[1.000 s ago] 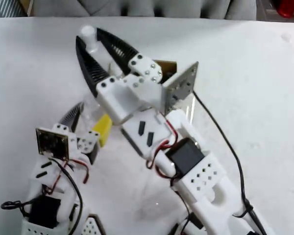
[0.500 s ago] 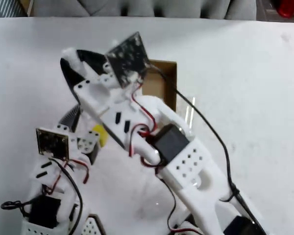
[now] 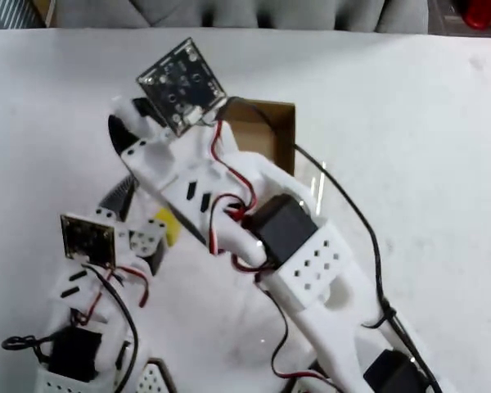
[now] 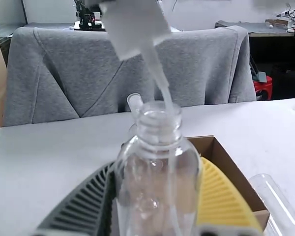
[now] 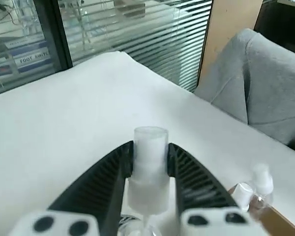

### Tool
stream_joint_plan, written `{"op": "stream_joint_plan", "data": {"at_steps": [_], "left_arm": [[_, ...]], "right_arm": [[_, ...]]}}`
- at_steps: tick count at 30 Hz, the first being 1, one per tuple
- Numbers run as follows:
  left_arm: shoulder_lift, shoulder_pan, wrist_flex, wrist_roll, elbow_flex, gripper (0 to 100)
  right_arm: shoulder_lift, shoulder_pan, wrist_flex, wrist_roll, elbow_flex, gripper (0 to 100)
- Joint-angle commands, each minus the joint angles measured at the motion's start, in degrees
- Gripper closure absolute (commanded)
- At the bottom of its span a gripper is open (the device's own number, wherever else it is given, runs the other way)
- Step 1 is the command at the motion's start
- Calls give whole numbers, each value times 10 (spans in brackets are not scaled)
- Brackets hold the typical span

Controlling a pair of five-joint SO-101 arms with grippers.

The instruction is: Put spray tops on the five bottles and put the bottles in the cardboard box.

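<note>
Two tools, both loaded | we see the left tool [image 4: 155, 211] clamped around a clear bottle [image 4: 157, 172], upright | right tool [image 5: 150, 150] pinches a spray top [image 5: 150, 172] above it, its tube [image 4: 160, 93] down inside the bottle | cardboard box [image 3: 266, 135] on the desk [image 3: 417, 164], farther right

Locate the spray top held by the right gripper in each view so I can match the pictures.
High view: the spray top peeks out white beside the right arm's camera board, left of the cardboard box.
Left wrist view: spray top above the clear bottle, its tube dipping into the neck.
Right wrist view: spray top clamped in the right gripper.
Shared landmark: the cardboard box.
</note>
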Motion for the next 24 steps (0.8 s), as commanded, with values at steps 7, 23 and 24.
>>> {"op": "stream_joint_plan", "data": {"at_steps": [7,23,24], "left_arm": [[-10,0,4,-2,-9,978],[-10,0,4,-2,-9,978],[-10,0,4,-2,-9,978]], "right_arm": [[-7,-4,18,6,-41,846],[0,43,36,5,-103,982],[0,43,39,9,-102,982]]}}
